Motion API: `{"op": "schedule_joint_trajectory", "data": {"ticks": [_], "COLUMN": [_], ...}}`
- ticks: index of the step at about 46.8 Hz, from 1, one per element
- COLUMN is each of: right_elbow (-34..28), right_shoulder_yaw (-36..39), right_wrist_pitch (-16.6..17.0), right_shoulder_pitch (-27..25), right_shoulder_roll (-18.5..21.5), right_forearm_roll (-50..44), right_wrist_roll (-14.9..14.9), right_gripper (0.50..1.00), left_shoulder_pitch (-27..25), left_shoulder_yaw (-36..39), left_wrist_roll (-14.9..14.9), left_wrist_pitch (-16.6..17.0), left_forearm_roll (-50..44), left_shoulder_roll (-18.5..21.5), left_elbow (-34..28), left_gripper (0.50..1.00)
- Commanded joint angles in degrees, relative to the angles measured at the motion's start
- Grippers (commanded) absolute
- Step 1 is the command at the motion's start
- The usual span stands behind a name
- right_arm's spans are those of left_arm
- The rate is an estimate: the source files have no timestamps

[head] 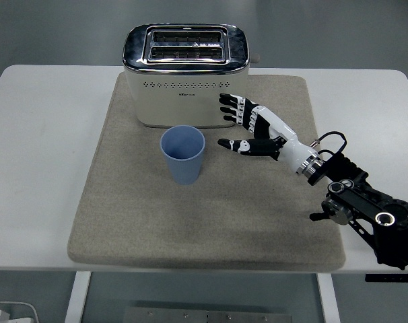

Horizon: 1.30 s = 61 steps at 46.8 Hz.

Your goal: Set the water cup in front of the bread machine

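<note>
A blue water cup (183,154) stands upright on the beige mat (123,215), just in front of the cream and chrome toaster (185,74) at the mat's back. My right hand (248,128) is to the right of the cup, fingers spread and holding nothing, a short gap from the cup's rim. Its fingertips (224,108) lie close to the toaster's front right corner. The left arm is out of view.
The mat lies on a white table (36,168). My right forearm and its black joints (372,212) cross the mat's right edge. A cable loops at the wrist (328,138).
</note>
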Motion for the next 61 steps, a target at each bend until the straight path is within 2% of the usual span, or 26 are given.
{"op": "schedule_joint_trajectory", "data": {"ticks": [1, 8, 16, 20, 31, 45, 50, 56, 61], "right_elbow": [-0.09, -1.14, -3.78, -4.83, -6.59, -9.40, -9.93, -11.51, -12.13], "right_shoulder_yaw": [1.57, 2.19, 2.28, 2.37, 2.37, 2.28, 2.28, 2.28, 1.93], "right_wrist_pitch": [0.70, 3.51, 3.96, 5.62, 10.37, 10.55, 10.37, 8.80, 4.75], "right_shoulder_pitch": [-0.01, 0.70, 2.54, 3.16, 4.65, 6.15, 6.58, 7.55, 9.49], "right_shoulder_roll": [-1.14, -3.68, -4.65, -4.92, -5.97, -5.89, -5.80, -5.62, -5.36], "right_forearm_roll": [1.51, 7.49, 14.17, 17.33, 25.77, 40.36, 41.95, 42.04, 42.12], "right_wrist_roll": [-0.41, -1.91, -7.70, -10.78, -15.18, -22.12, -24.14, -24.94, -25.11], "right_gripper": [0.926, 0.926, 0.926, 0.926, 0.926, 0.926, 0.926, 0.926, 0.926], "left_shoulder_pitch": [-0.07, 0.02, 0.02, 0.02, 0.02, -0.07, 0.02, 0.02, 0.02], "left_shoulder_yaw": [0.00, 0.00, 0.00, 0.00, 0.00, 0.00, 0.00, 0.00, 0.00], "left_wrist_roll": [0.00, 0.00, 0.00, 0.00, 0.00, 0.00, 0.00, 0.00, 0.00], "left_wrist_pitch": [0.00, 0.00, 0.00, 0.00, 0.00, 0.00, 0.00, 0.00, 0.00], "left_forearm_roll": [-0.01, -0.01, -0.01, -0.01, -0.01, -0.01, -0.01, -0.01, -0.01], "left_shoulder_roll": [0.00, 0.00, 0.00, 0.00, 0.00, 0.00, 0.00, 0.00, 0.00], "left_elbow": [-0.01, -0.01, -0.01, -0.01, -0.01, -0.01, -0.01, -0.01, -0.01], "left_gripper": [1.000, 1.000, 1.000, 1.000, 1.000, 1.000, 1.000, 1.000, 1.000]}}
